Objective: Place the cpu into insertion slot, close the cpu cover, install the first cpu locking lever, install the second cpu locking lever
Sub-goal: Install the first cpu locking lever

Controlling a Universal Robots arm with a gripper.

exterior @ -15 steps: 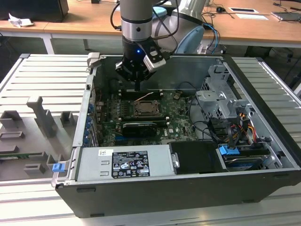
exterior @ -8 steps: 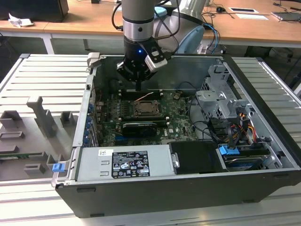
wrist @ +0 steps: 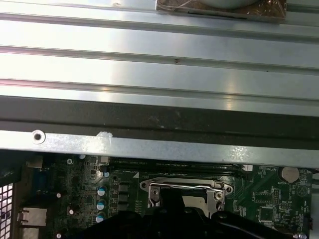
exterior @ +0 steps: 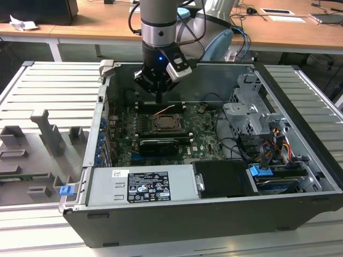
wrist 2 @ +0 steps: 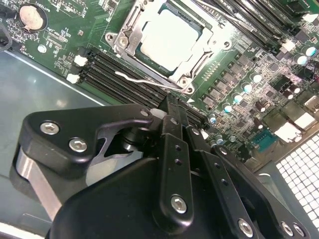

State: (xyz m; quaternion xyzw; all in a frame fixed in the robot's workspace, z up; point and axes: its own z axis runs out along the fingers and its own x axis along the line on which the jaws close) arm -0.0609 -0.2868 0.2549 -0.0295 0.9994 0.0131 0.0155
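Cpu (wrist: 193, 201) — partly hidden behind the claw (wrist: 172, 196).

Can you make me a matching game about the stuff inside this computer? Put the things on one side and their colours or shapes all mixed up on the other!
Things:
1. cpu
2. coin battery
3. gripper
4. circuit board

Looks:
A. green
B. black
C. round and silver
D. square and pale

Right pairs: 1-D, 2-C, 3-B, 4-A.
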